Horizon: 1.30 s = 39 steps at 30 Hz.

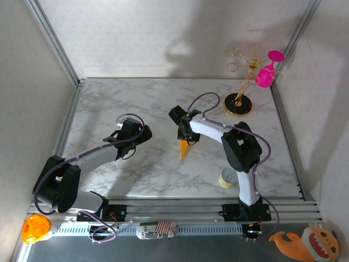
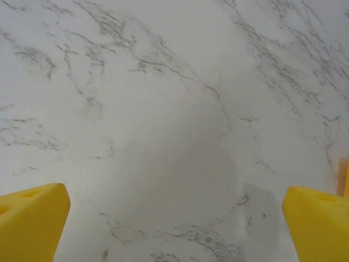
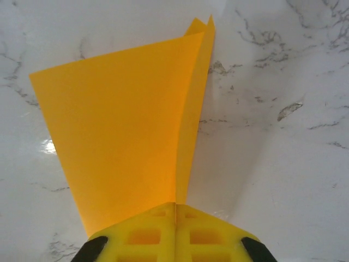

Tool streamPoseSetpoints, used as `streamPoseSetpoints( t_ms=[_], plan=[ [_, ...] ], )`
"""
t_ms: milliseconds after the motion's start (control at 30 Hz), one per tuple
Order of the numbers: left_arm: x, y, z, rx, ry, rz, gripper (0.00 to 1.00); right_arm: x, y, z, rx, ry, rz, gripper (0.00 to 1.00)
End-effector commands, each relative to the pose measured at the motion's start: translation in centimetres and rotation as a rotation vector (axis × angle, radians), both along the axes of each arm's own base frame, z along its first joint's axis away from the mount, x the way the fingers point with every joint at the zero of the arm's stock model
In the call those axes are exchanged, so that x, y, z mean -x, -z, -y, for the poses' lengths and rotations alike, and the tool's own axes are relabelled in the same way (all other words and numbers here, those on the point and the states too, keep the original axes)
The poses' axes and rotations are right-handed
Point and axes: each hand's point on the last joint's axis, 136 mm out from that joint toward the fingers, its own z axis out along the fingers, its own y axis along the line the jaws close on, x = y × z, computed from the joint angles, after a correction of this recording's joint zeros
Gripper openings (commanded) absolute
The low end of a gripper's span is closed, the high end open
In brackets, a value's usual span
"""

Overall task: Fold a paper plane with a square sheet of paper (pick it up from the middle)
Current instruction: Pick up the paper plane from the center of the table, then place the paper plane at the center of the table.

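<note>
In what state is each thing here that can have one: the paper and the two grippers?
right gripper: shut on the paper plane.
paper plane: folded along a crease, pinched at one end.
left gripper: open, holding nothing, above the table.

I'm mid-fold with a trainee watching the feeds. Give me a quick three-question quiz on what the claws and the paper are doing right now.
1. True or false: the left claw is clamped on the thin yellow-orange folded paper.
2. What is the right claw shut on? A) the folded paper; B) a pink plastic goblet; C) a round glossy orange toy.
3. Fill in: the left claw's jaws stand ____ over the white marble tabletop.
Key: 1 false; 2 A; 3 open.
</note>
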Motion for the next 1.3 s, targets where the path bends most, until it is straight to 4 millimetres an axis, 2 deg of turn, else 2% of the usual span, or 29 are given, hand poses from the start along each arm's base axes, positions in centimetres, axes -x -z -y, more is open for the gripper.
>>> streamPoseSetpoints(
  t_ms=[0, 100, 233, 333, 433, 500, 667, 833, 1033, 1133, 1267],
  plan=[
    [0.0, -1.1, -1.6, 0.028, -0.057, 0.029, 0.99, -1.8, -4.4, -2.9, -0.132, -0.078, 0.104, 0.00],
    [0.3, -1.4, -3.0, 0.079, -0.099, 0.042, 1.00, -2.3, -6.1, -6.3, -0.298, -0.194, 0.147, 0.00],
    [0.9, -1.8, -3.5, 0.183, -0.111, 0.072, 0.99, -2.2, -8.3, -11.0, -0.558, -0.364, 0.193, 0.00],
    [1.3, -1.8, -3.2, 0.251, -0.102, 0.085, 0.97, -1.6, -9.0, -13.2, -0.715, -0.453, 0.190, 0.01],
    [1.5, -1.9, -2.1, 0.317, -0.066, 0.092, 0.92, -0.6, -8.3, -14.2, -0.818, -0.492, 0.165, 0.02],
    [1.6, -1.8, -1.1, 0.377, -0.032, 0.097, 0.87, -1.1, -7.4, -13.4, -0.857, -0.476, 0.150, 0.02],
    [1.8, -1.1, 1.7, 0.509, 0.048, 0.082, 0.69, -0.1, -5.3, -12.7, -0.929, -0.475, 0.109, 0.06],
    [1.8, -0.4, 4.7, 0.587, 0.120, 0.055, 0.53, 0.5, -2.9, -11.2, -0.936, -0.433, 0.077, 0.09],
    [1.6, 0.1, 7.4, 0.621, 0.180, 0.028, 0.47, 0.8, -0.9, -10.1, -0.924, -0.402, 0.044, 0.09],
    [1.5, 0.8, 8.4, 0.616, 0.201, 0.001, 0.38, 0.9, -0.5, -9.8, -0.921, -0.395, 0.038, 0.09],
    [1.2, 1.3, 9.4, 0.625, 0.218, -0.020, 0.33, 0.9, -0.3, -9.5, -0.919, -0.388, 0.035, 0.09]
  ],
)
